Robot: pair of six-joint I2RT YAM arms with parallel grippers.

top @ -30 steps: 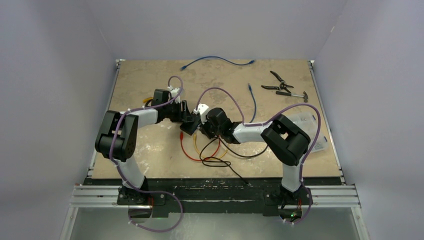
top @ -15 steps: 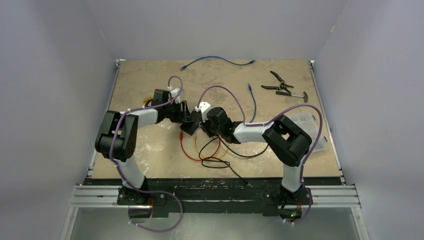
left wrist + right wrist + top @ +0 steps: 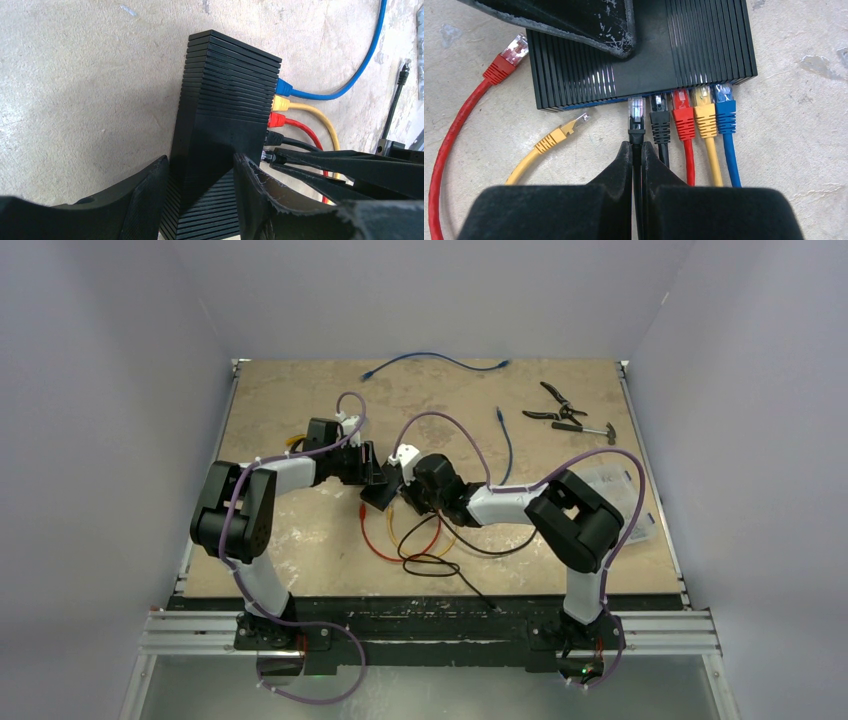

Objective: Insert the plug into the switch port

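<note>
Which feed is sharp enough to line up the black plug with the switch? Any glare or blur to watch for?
Right wrist: black plug and switch are sharp; faint glare streaks on its ribs, its socket edge shadowed, the right pincer soft up close. Left wrist: ribs crisp, left pincer out of focus. Top external: evenly lit, switch mostly covered.
</note>
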